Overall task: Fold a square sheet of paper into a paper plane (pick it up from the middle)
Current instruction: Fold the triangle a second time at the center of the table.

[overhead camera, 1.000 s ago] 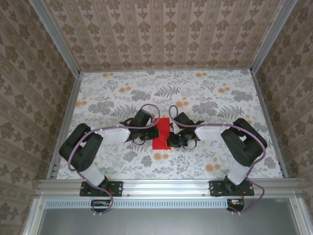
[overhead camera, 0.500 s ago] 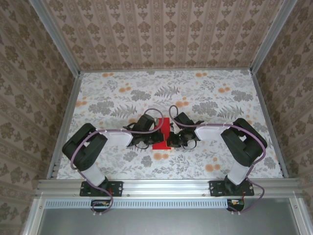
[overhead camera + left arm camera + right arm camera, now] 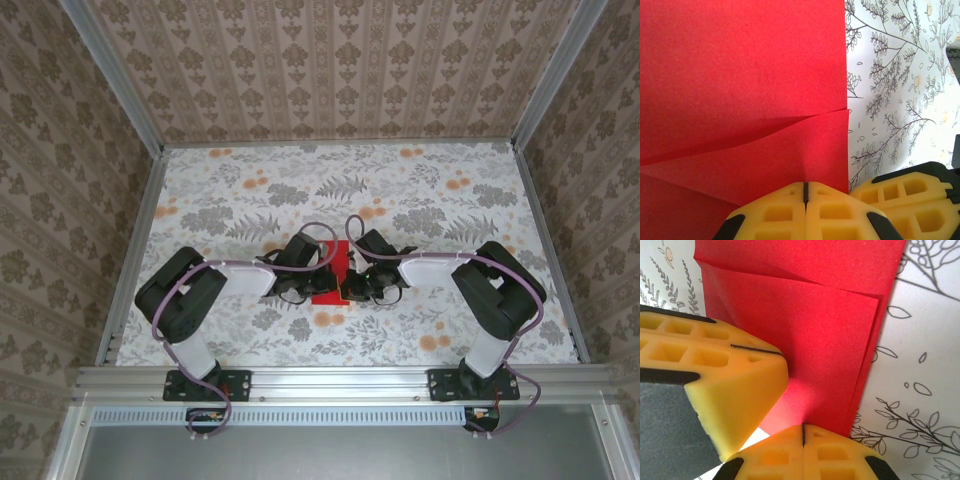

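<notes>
Top external view: the square sheet of paper (image 3: 327,296) lies mid-counter (image 3: 230,200), flat between the arms, partly covered by both. The left fingers (image 3: 807,200) are pressed together with no gap, tips resting on an overlapping red flap; the right fingers (image 3: 806,440) are likewise closed, tips down on the folded layers. Neither pair visibly has paper between its pads. This looks like crease-pressing early in the folding, with no pointed nose yet. Next, one tip likely pins while the other runs along the fold without dragging the thin sheet.
</notes>
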